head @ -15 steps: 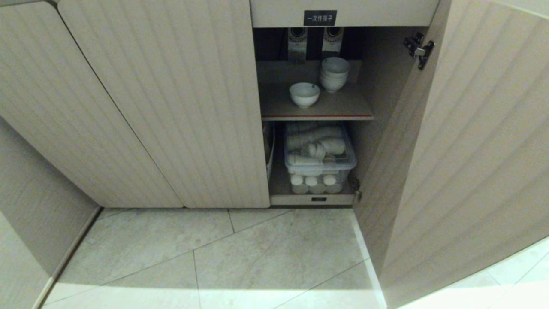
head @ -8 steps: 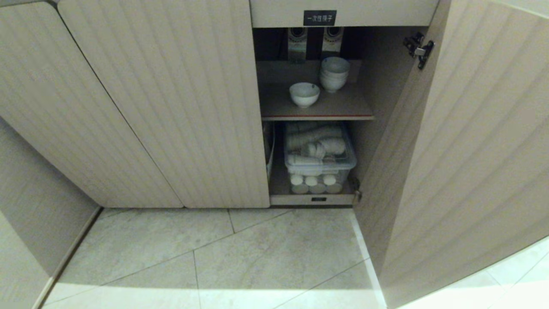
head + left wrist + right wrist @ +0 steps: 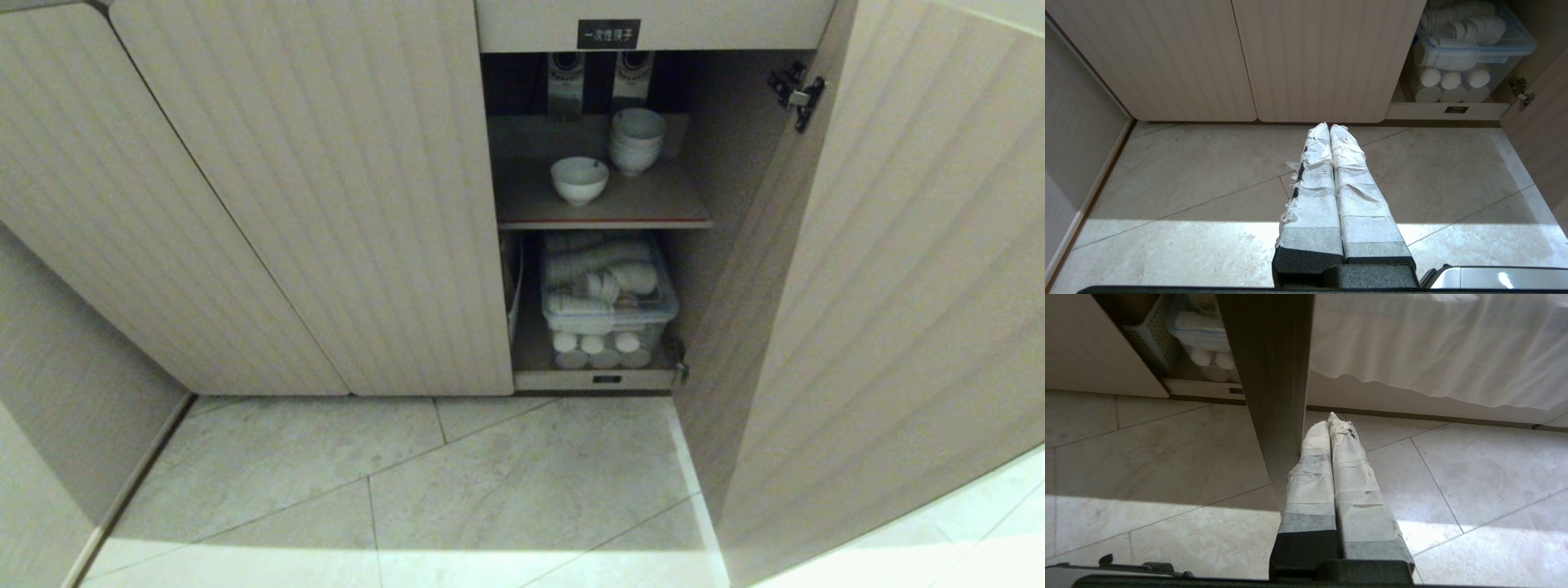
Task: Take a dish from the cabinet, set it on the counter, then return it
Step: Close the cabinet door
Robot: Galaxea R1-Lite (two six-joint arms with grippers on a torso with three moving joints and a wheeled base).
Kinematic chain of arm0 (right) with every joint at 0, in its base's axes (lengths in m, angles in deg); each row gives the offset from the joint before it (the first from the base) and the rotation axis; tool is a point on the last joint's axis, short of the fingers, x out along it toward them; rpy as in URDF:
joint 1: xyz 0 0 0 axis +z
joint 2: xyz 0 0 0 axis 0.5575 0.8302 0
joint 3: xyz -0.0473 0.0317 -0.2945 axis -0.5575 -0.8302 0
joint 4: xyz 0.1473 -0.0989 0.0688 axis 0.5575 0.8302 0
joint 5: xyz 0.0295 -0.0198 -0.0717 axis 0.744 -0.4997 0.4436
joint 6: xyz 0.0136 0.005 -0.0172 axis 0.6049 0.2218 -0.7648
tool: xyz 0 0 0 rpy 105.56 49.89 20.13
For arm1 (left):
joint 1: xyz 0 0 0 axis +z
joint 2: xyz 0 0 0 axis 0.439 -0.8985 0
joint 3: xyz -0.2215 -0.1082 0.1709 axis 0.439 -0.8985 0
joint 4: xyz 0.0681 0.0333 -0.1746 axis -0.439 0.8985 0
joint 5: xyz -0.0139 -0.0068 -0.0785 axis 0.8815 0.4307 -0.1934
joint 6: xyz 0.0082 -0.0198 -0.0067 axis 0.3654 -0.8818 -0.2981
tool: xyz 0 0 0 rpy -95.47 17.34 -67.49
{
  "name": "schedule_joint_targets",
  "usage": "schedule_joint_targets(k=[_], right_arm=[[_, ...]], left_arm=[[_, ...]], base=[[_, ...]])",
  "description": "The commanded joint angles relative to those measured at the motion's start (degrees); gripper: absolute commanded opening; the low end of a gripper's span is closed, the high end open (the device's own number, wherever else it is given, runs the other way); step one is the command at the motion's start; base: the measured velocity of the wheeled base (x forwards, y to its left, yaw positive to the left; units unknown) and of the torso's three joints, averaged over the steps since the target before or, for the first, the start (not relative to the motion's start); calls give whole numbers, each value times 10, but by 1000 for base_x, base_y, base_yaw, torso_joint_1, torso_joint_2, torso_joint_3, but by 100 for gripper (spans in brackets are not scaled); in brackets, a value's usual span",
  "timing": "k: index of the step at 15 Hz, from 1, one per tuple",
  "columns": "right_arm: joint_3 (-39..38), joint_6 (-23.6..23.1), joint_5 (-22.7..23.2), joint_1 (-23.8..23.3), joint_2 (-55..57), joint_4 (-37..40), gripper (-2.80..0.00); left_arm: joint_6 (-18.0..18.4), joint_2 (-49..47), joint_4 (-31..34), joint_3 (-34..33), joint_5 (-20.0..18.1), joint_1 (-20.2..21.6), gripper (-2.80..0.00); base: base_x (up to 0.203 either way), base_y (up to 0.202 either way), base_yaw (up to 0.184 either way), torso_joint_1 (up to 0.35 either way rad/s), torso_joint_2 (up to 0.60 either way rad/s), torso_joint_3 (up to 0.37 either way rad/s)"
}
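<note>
Cabinet (image 3: 326, 204): low, beige, fluted doors; the right-hand door (image 3: 882, 310) stands swung open, showing a dark interior with two levels.

Upper shelf (image 3: 653, 204), red front edge: the dish (image 3: 579, 179), a single small white bowl, sits upright near the front, left of centre. Behind it and to the right, apart from it, a pile of white bowls (image 3: 636, 140).

Lower level: a clear plastic bin (image 3: 608, 306) with a blue rim, filled with white stacked ware; white round containers (image 3: 594, 349) sit inside it, at the bottom.

Black label (image 3: 609, 33) with white characters, on the panel above the opening.

Left gripper (image 3: 1329, 127): tape-wrapped fingers pressed together, empty, held low above the tiled floor (image 3: 1188, 196) in front of the closed doors. The dish is not in its wrist view; the bin is up and to one side.

Right gripper (image 3: 1329, 420): fingers clenched together, empty, just beside the edge of the open door, low over the floor. A white-draped table (image 3: 1433, 347) lies beyond. The dish is well apart from both grippers, up on the shelf.
</note>
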Motion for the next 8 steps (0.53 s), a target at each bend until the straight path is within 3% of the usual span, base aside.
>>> schedule_joint_targets(k=[1, 8], right_arm=[[-6, -2, 6, 3, -3, -1, -280], [-9, -5, 6, 37, 14, -1, -280]], left_arm=[[0, 0, 0, 0, 0, 0, -280], [0, 0, 0, 0, 0, 0, -280]], base=[[0, 0, 0, 0, 0, 0], [0, 0, 0, 0, 0, 0]])
